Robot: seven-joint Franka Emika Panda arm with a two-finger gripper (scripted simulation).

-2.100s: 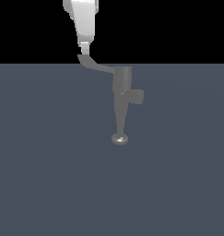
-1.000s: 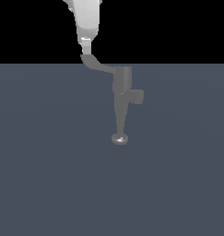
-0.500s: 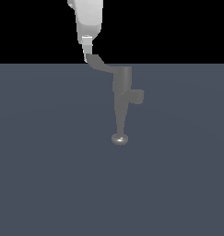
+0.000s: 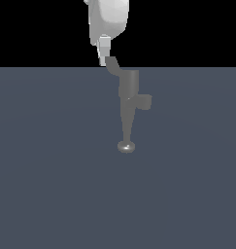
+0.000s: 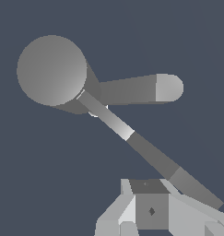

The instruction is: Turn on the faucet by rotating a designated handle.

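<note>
The grey faucet (image 4: 129, 86) stands on the dark floor. Its tapering body (image 4: 126, 121) ends in a rounded knob (image 4: 126, 146). The thin handle (image 4: 113, 65) runs from the body up toward the exterior view's left. My gripper (image 4: 103, 59) comes down from above, looks shut, holds nothing, and its fingertips press against the handle's tip on the exterior view's left side. In the wrist view the body's round top (image 5: 51, 69), the short side cylinder and the long handle (image 5: 150, 154) show, with my gripper (image 5: 150, 196) beside the handle's widened end.
A short stubby side cylinder (image 4: 144, 101) sticks out of the faucet body toward the exterior view's right. The flat dark grey floor (image 4: 51, 185) lies all around the faucet.
My gripper has moved toward the exterior view's right, staying against the handle's tip. The handle has swung with it and now points more steeply toward the body.
</note>
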